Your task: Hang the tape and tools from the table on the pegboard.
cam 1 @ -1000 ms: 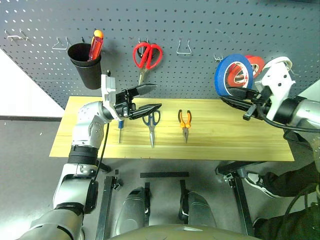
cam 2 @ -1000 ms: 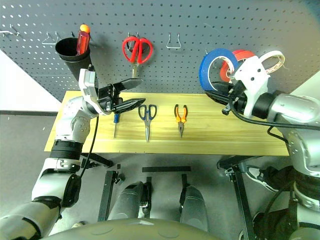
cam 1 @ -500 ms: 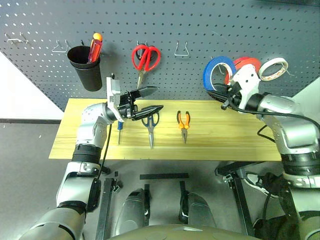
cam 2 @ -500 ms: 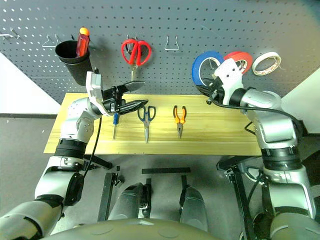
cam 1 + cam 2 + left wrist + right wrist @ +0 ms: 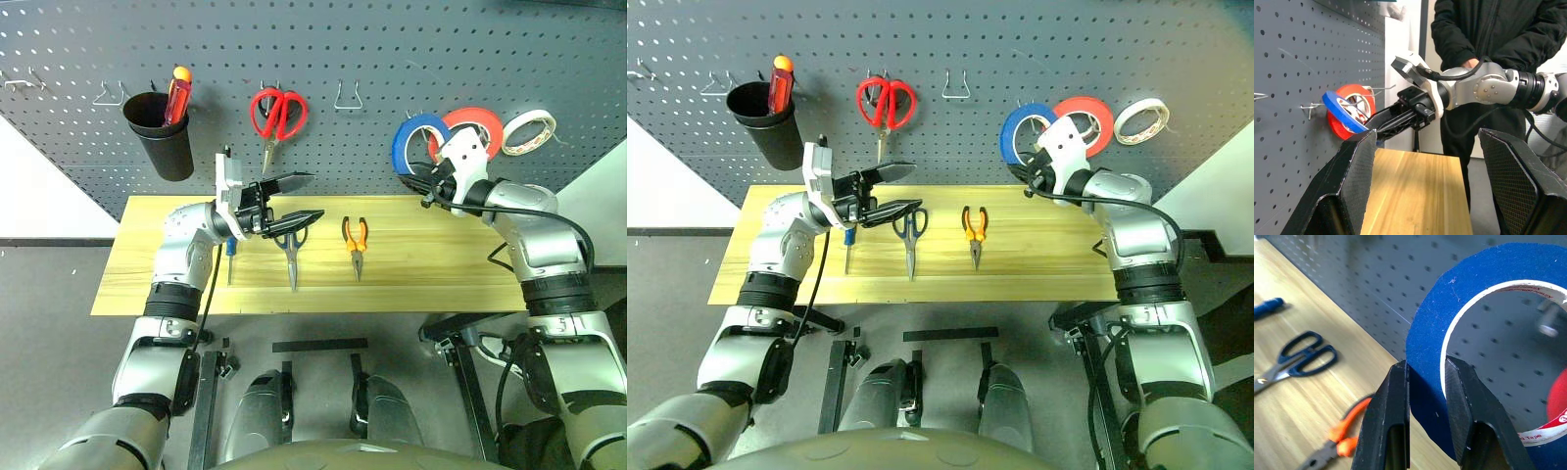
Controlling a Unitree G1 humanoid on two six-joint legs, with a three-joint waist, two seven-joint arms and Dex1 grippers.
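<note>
1. My right pincer [image 5: 1425, 396] pinches the wall of the blue tape roll [image 5: 415, 142], one finger on the outer face and one inside the ring; the fingers sit on either side of the band, touching it.
2. The blue tape roll is up against the pegboard [image 5: 392, 49] at the right, just left of the red roll [image 5: 474, 122], which it partly overlaps. The white roll [image 5: 530, 131] hangs further right on the board. I cannot tell whether the blue roll is on a hook.
3. My left pincer [image 5: 294, 200] hovers above the left part of the counter [image 5: 441, 274], fingers spread wide, pointing right, holding nothing.
4. The blue-handled screwdriver [image 5: 229, 258] lies flat on the counter just below my left wrist, tip towards the near edge.
5. The dark-handled scissors [image 5: 291, 250] lie on the counter right of the screwdriver, blades towards the near edge, handles partly under the left pincer's lower finger in the head view.
6. The orange-and-black pliers [image 5: 356, 242] lie right of the scissors, near the counter's middle, jaws towards the near edge.
7. On the pegboard: red-handled scissors [image 5: 276, 116] hang at centre-left; a black cup [image 5: 163, 132] at the far left holds a red-and-yellow screwdriver [image 5: 176, 94]; a bare wire hook [image 5: 351, 96] sits right of the red scissors.
8. In the left wrist view a person in a dark jacket [image 5: 1493, 29] stands beyond the right end of the counter.
</note>
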